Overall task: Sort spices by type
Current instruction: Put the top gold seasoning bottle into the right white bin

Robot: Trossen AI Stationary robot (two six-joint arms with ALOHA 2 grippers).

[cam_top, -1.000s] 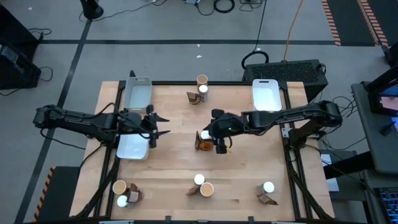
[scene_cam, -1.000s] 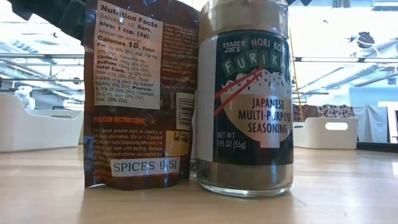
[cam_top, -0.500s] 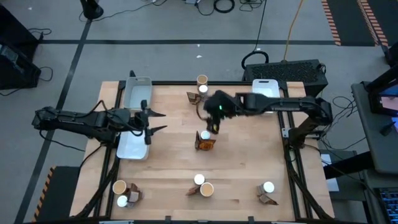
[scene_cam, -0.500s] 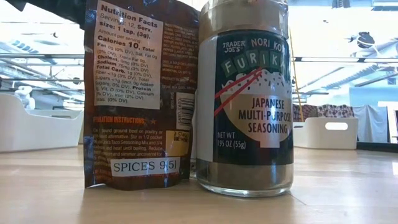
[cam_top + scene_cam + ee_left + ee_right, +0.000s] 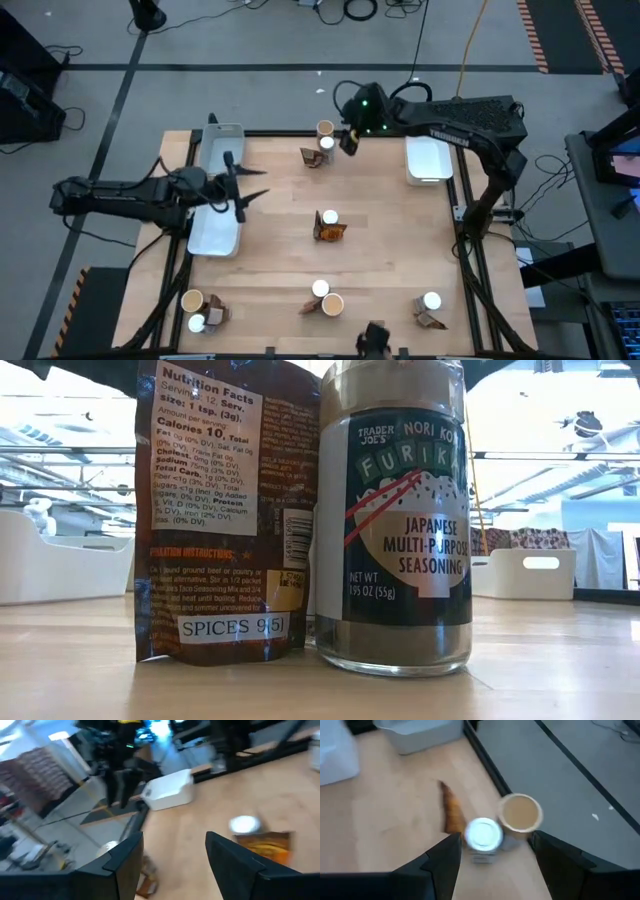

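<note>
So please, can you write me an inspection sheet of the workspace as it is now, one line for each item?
Surface: light wooden table, bare between the groups.
Job's things: white-lidded jars, tan-topped jars and brown crinkled packets stand in mixed groups: far edge, centre, near edge at left, middle and right.
Clutter: white rectangular trays, two at left, one at right; none visibly holds spices.
Grippers: left gripper open beside the left trays; right gripper open, empty, by the far-edge group.
Cables: loose on the floor beyond the table.
Surroundings: dark floor, dark equipment at right; no person seen.
</note>
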